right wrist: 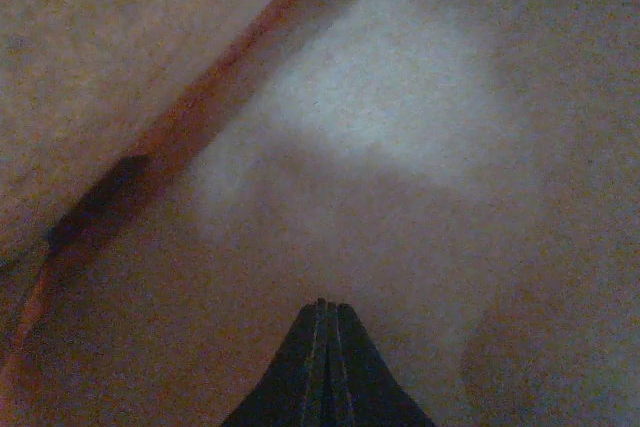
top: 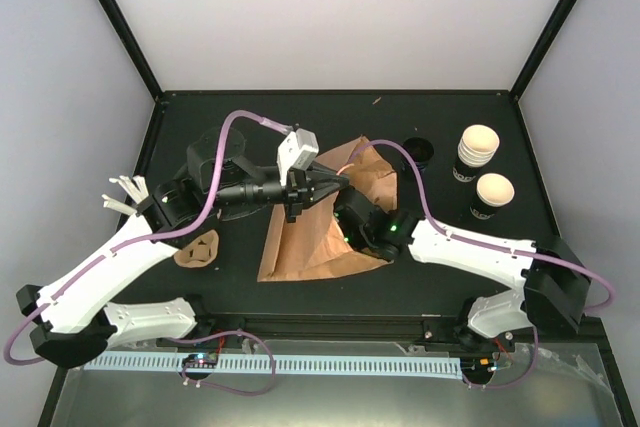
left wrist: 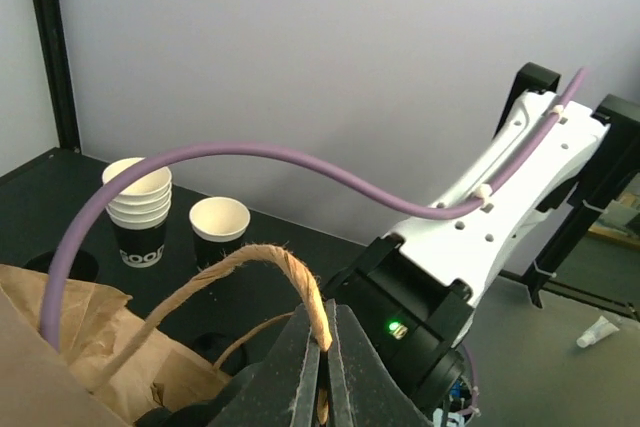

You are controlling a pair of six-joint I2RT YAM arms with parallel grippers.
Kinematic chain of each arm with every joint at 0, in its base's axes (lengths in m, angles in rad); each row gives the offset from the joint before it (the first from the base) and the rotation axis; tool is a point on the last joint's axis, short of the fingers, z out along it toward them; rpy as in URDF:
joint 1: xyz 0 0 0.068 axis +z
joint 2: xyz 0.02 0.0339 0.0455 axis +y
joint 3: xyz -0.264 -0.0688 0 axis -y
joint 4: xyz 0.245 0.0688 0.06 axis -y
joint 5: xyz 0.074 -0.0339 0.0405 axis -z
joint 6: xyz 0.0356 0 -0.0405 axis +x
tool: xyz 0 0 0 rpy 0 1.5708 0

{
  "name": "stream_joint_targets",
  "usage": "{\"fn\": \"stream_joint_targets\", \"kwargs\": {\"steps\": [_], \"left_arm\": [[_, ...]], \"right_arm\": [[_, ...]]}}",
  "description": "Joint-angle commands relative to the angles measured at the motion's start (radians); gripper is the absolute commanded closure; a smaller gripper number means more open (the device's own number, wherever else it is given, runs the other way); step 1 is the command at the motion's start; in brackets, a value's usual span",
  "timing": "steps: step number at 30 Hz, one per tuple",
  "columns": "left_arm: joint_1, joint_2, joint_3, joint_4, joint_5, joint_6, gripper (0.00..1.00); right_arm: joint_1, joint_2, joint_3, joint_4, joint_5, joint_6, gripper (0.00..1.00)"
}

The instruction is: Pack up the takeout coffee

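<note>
The takeout coffee [top: 493, 195] is a single small black cup with a cream-white inside, standing upright at the right of the table; it also shows in the left wrist view [left wrist: 219, 227]. A brown paper bag [top: 315, 237] lies in the middle. My left gripper [left wrist: 325, 342] is shut on the bag's twine handle [left wrist: 275, 265] and holds it up above the bag's mouth [top: 340, 185]. My right gripper [right wrist: 328, 309] is shut with nothing in it, pushed inside the bag, where only brown paper [right wrist: 400, 147] shows. Both grippers are well left of the cup.
A nested stack of like cups [top: 477, 152] stands just behind the single cup. A black cup with a dark inside [top: 418, 151] sits near the bag's far corner. A brown cardboard piece [top: 197, 249] and white sticks [top: 124, 192] lie at the left.
</note>
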Motion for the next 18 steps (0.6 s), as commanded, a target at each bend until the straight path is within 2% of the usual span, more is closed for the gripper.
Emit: {"fn": "stream_joint_targets", "kwargs": {"steps": [1,10,13,18], "left_arm": [[0.004,-0.049,-0.009,0.12,0.072,-0.017,0.98],[0.004,-0.079,-0.022,0.12,0.065,-0.012,0.98],[0.004,-0.086,-0.024,0.111,0.06,-0.008,0.98],[0.004,-0.09,-0.041,0.116,0.069,-0.01,0.98]], "right_arm": [[0.004,0.04,0.03,0.008,0.036,0.072,0.99],[-0.022,0.087,0.085,-0.064,0.081,0.283,0.99],[-0.056,0.081,0.09,-0.102,0.049,0.351,0.99],[-0.077,0.029,0.06,-0.056,0.0,0.438,0.99]]}}
